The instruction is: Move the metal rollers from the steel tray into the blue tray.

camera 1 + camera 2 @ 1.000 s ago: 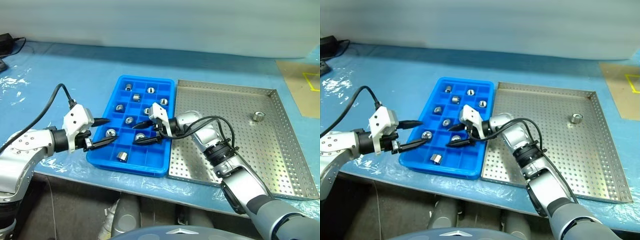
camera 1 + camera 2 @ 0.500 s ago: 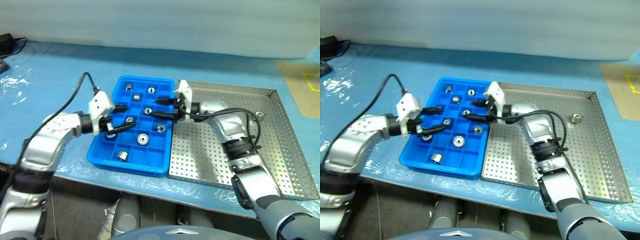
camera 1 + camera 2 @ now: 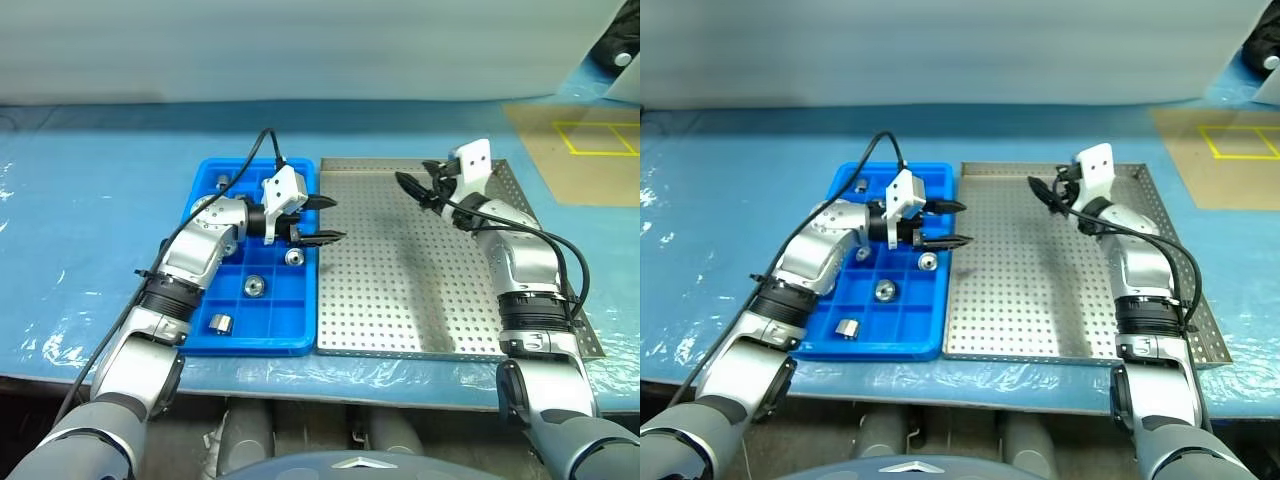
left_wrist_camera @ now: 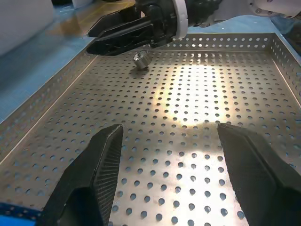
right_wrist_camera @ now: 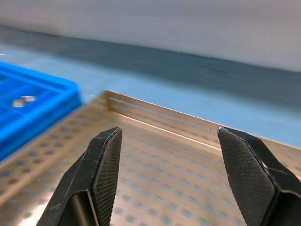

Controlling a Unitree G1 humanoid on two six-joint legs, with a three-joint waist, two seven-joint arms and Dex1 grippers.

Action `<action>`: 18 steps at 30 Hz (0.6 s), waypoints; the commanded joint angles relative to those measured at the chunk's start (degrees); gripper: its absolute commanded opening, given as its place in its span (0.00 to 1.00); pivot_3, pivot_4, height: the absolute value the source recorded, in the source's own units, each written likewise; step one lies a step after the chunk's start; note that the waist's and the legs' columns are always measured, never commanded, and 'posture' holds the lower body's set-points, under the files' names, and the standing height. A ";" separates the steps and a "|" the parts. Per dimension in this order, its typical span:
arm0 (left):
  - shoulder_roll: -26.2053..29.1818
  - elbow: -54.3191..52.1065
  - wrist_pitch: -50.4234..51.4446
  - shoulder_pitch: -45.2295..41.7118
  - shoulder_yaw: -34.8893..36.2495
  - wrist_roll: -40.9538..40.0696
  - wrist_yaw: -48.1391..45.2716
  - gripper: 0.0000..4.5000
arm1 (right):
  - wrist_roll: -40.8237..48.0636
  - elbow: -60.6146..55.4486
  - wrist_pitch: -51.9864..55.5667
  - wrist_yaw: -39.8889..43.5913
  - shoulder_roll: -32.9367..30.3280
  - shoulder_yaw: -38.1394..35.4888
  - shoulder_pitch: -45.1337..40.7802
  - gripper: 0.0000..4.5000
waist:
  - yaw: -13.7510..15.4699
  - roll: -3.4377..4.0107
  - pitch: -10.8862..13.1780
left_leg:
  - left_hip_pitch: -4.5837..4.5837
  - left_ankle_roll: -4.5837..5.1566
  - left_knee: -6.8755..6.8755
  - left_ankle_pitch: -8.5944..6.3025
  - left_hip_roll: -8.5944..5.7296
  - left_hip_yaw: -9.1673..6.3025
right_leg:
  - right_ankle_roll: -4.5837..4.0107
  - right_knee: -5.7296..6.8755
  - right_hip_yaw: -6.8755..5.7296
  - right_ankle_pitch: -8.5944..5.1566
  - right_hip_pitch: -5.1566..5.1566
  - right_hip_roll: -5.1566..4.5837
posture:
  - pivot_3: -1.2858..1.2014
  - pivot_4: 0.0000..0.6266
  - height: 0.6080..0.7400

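Note:
The blue tray (image 3: 300,342) lies left of the steel tray (image 3: 400,300), the two touching side by side. Several metal rollers (image 3: 294,257) sit in the blue tray's compartments. One roller (image 4: 141,59) rests on the steel tray's perforated floor, right under the fingers of my right gripper (image 4: 94,41). That right gripper (image 3: 408,188) hovers open and empty over the steel tray's far part. My left gripper (image 3: 337,220) is open and empty at the blue tray's right edge, pointing across the steel tray.
A tan board with yellow tape (image 3: 570,150) lies at the far right on the light blue table cover. A dark object (image 3: 625,50) sits in the far right corner. Black cables loop from both wrists. The table's front edge runs just below the trays.
The camera has swung. My left gripper crossed the blue tray rightward to its right edge. My right gripper left the blue tray and swung to the steel tray's far side.

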 commanded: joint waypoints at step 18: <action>1.21 -5.72 0.99 3.88 1.49 -0.09 -0.17 0.75 | -5.19 41.44 -22.03 -17.46 -5.49 -3.50 -14.73 0.74 | 0.22 0.02 0.01 | -0.05 0.34 0.46 -0.23 0.03 0.06 | -0.05 0.29 0.04 -0.01 0.01 -0.06 | 0.44 0.24 1.00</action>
